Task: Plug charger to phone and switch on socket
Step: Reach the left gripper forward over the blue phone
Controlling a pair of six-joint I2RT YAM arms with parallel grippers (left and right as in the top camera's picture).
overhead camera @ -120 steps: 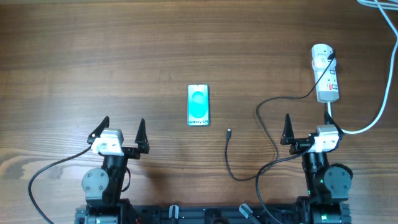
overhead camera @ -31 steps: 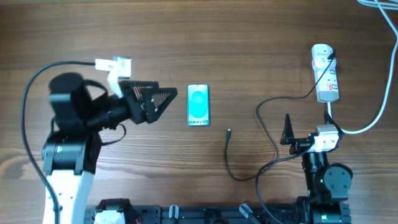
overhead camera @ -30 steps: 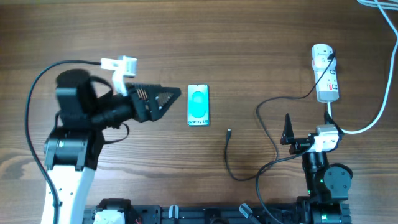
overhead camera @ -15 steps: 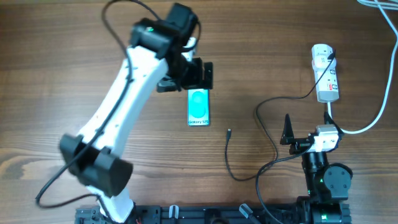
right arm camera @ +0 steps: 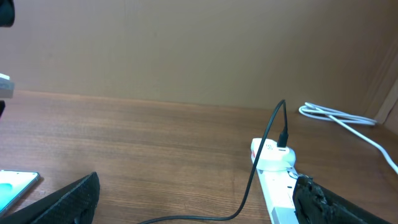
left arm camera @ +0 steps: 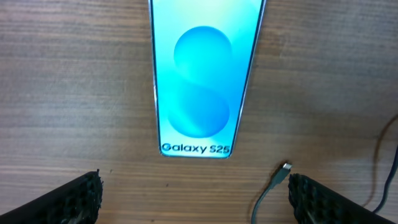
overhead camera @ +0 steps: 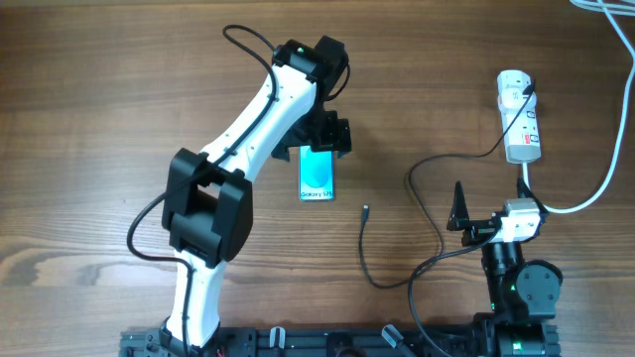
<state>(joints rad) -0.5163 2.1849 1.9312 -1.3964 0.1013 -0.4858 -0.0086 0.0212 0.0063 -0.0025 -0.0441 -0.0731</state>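
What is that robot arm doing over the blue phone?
The left gripper hovers open above the far end of the phone, which lies flat on the table with its screen lit. Nothing is held yet. The charger has its small tip lying loose beside the phone, not plugged in, while its other end is already in the socket. The right gripper sits open near its base.

Illumination: bright, even, diffuse from overhead.
Shadows: faint, soft-edged, close beneath objects.
Glare: phone [left arm camera: 202, 81] screen glows cyan, mildly overexposed.
Focus: overhead view sharp; lower corners of wrist views soft.
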